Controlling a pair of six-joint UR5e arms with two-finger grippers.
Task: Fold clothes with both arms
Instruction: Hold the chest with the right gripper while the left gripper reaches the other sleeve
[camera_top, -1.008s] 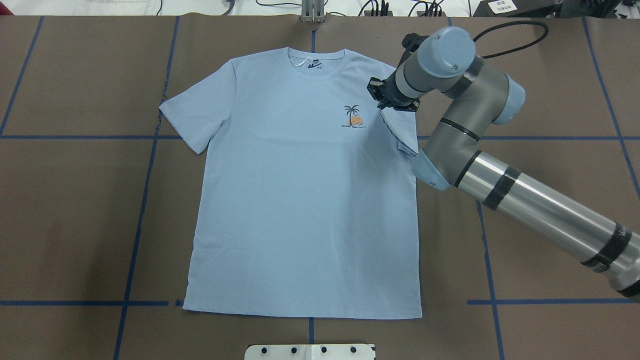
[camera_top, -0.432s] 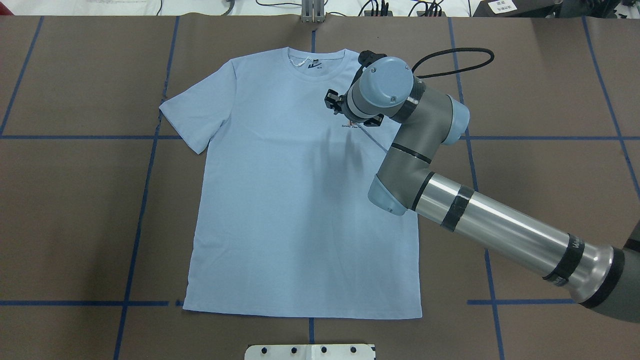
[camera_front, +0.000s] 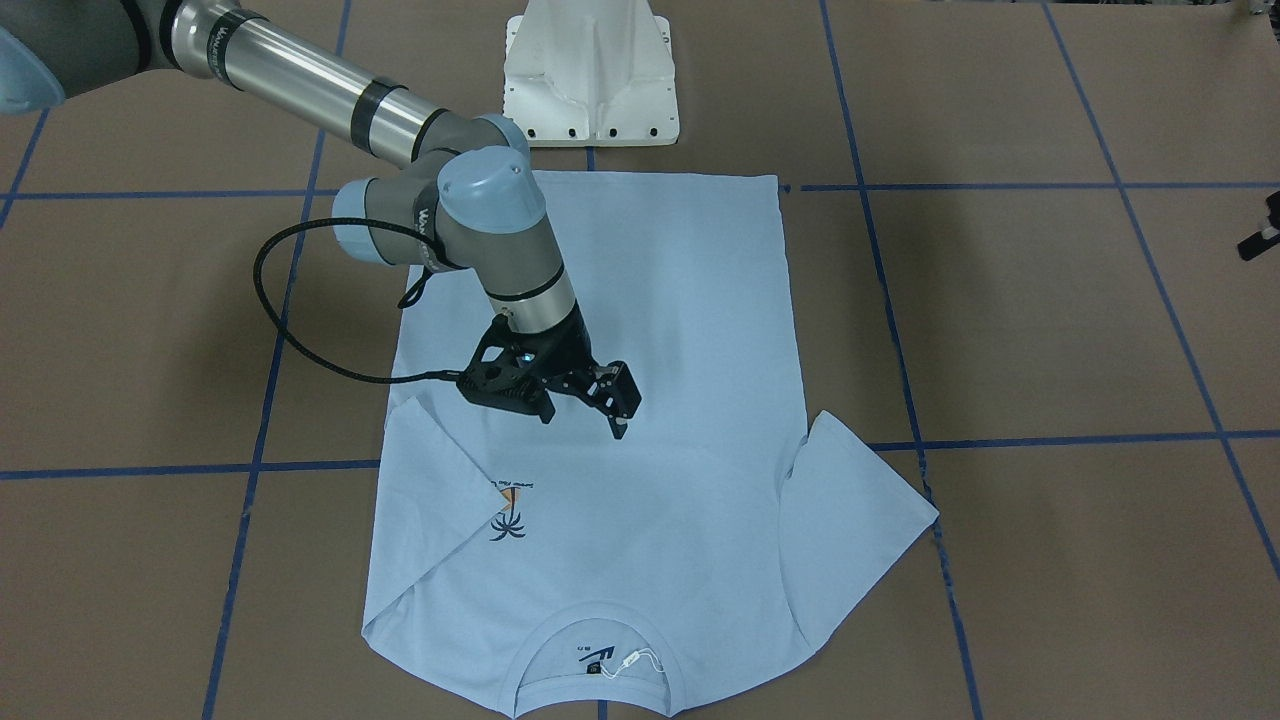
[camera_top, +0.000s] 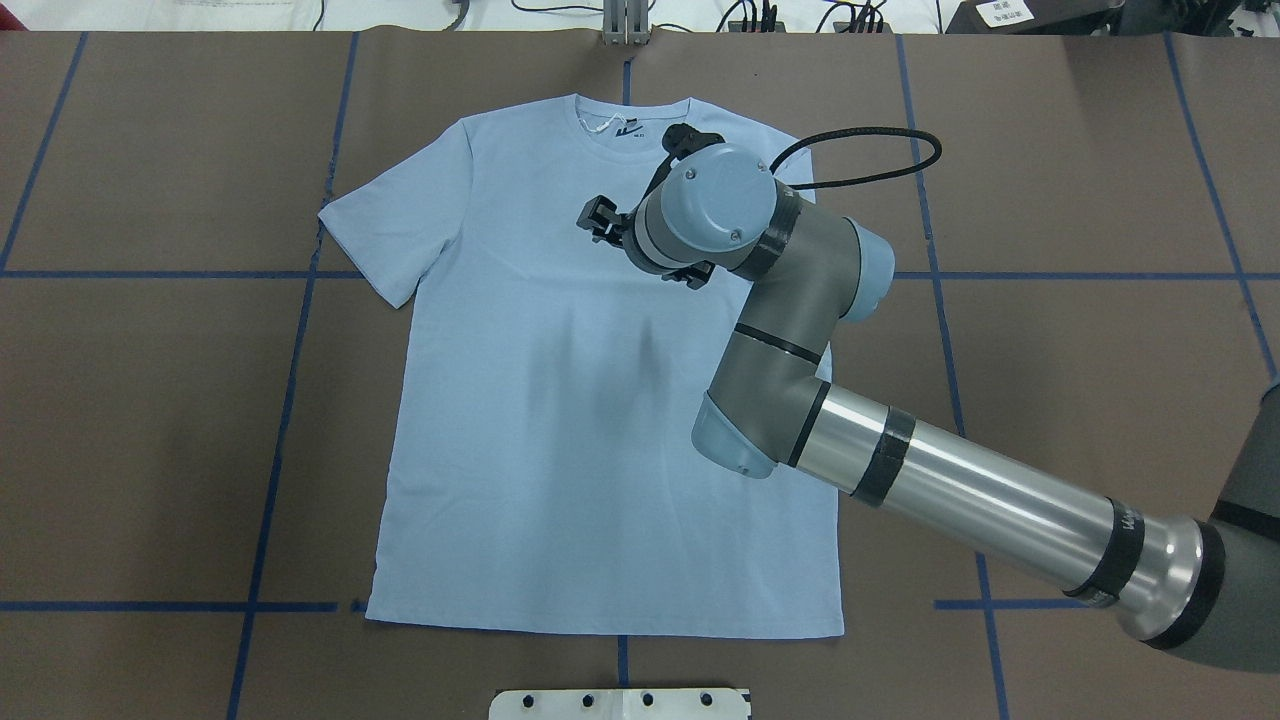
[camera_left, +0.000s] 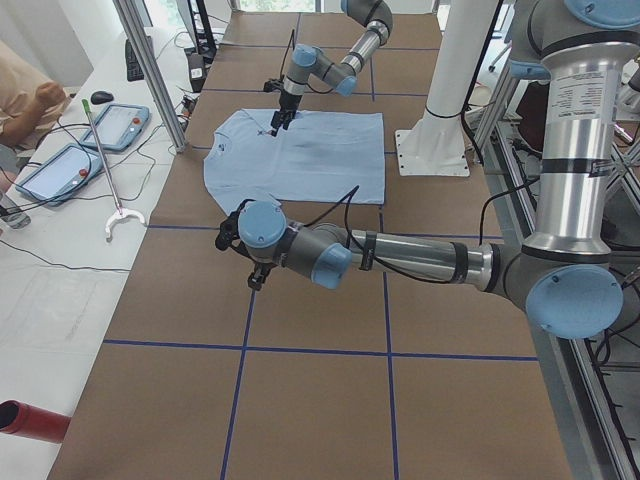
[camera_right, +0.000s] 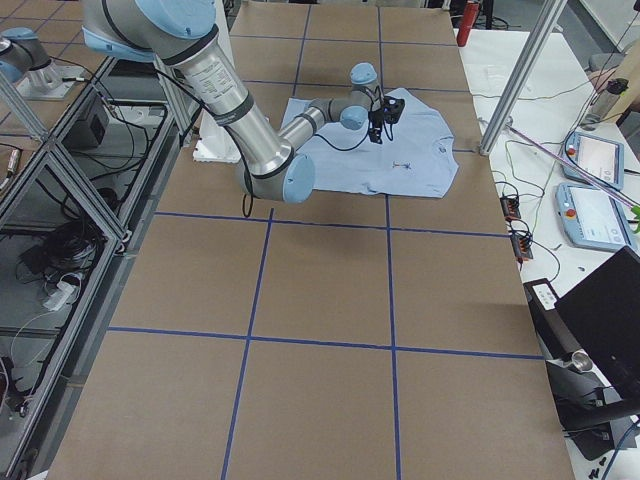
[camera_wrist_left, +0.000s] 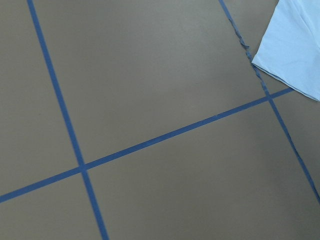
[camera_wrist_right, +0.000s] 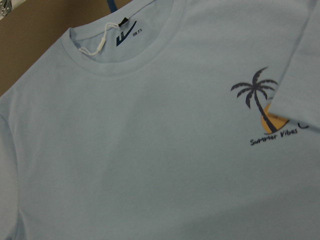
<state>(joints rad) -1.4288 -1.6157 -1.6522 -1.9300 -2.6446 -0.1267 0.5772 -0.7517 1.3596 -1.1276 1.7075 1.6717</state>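
The light blue T-shirt (camera_top: 560, 420) lies flat on the brown table, collar at the far side. Its right sleeve (camera_front: 430, 500) is folded inward over the chest and covers part of the palm-tree print (camera_front: 508, 520). The print also shows in the right wrist view (camera_wrist_right: 260, 97). My right gripper (camera_front: 585, 412) is open and empty and hovers over the shirt's upper chest (camera_top: 600, 218), clear of the folded sleeve. My left gripper (camera_left: 255, 280) hovers over bare table beside the shirt's left sleeve (camera_wrist_left: 295, 50). It is open.
The shirt's left sleeve (camera_top: 390, 230) lies spread flat. The white pedestal base (camera_front: 590, 80) stands by the shirt's hem. Blue tape lines (camera_top: 290, 400) grid the table. My right arm (camera_top: 900, 470) crosses above the shirt's right side.
My right gripper has moved left from the shirt's right shoulder to its upper chest, taking the right sleeve inward. The sleeve now lies folded over the print and the gripper is off it.
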